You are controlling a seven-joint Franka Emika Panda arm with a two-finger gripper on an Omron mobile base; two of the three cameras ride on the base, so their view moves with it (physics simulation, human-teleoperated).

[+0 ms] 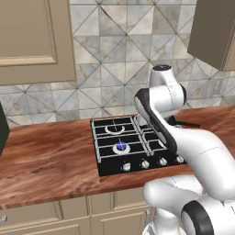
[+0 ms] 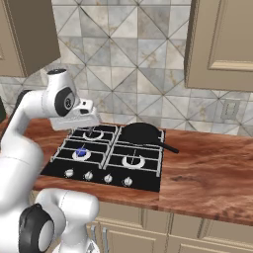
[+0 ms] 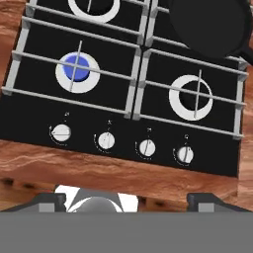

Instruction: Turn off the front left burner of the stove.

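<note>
the burner [image 3: 77,72] sits at 10 o'clock in the hand view, blue centre lit, on the flat black stove [image 3: 29,118] set in the wood-grain surface [image 3: 74,168]. its knob [image 3: 61,132], likely the leftmost at 8 o'clock, is small, round, rigid, smooth metal; pinch across its rim and twist. end effector [image 3: 126,200] fingers stand wide, empty
</note>
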